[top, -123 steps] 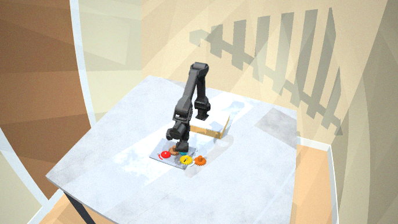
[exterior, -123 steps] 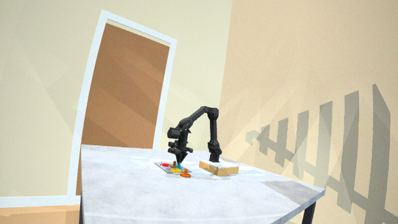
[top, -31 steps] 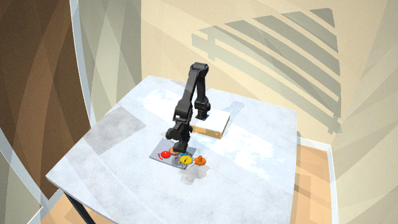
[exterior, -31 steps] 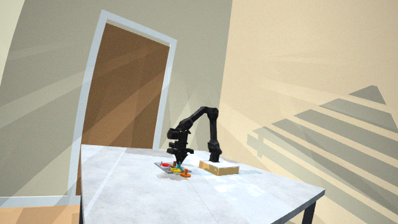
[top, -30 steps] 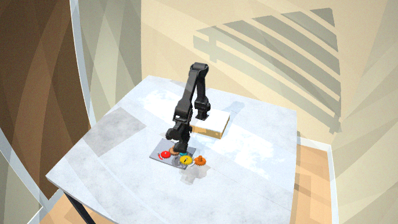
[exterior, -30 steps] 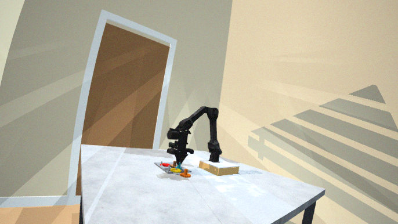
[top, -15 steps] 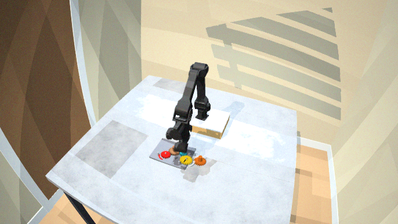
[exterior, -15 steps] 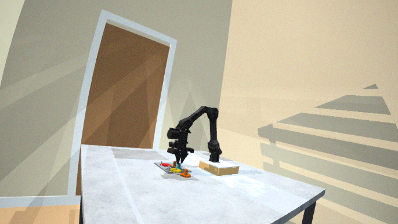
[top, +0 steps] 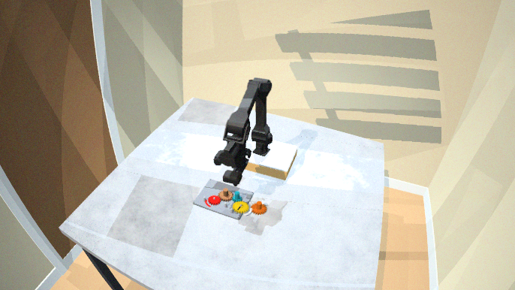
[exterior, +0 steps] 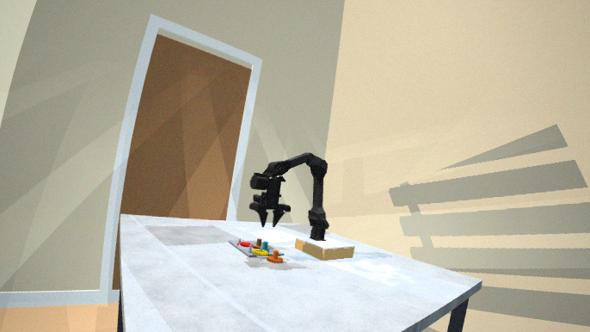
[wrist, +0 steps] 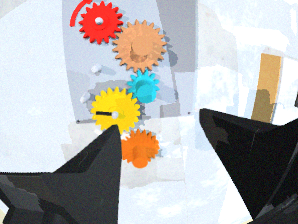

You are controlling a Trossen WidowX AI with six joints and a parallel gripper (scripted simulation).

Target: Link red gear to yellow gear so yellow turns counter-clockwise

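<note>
On the grey board (top: 203, 198) (wrist: 75, 55) the red gear (top: 214, 200) (exterior: 245, 244) (wrist: 107, 30) is at one end. The tan gear (top: 225, 195) (wrist: 140, 35) appears to mesh with it. The small cyan gear (top: 236, 197) (exterior: 265, 246) (wrist: 145, 89) sits between the tan gear and the yellow gear (top: 240, 207) (exterior: 260, 252) (wrist: 117, 102), its teeth at both. The orange gear (top: 259, 208) (exterior: 275, 258) (wrist: 141, 147) stands on the table beside the board. My gripper (exterior: 269, 226) (wrist: 160, 123) is open and empty, above the board's height.
Two bare pegs (wrist: 96, 69) (wrist: 85, 97) stand on the board beside the tan and yellow gears. The arm's base stands on a white-topped block (top: 279, 158) (exterior: 327, 249) behind the board. The red arrow (wrist: 75, 12) curves beside the red gear.
</note>
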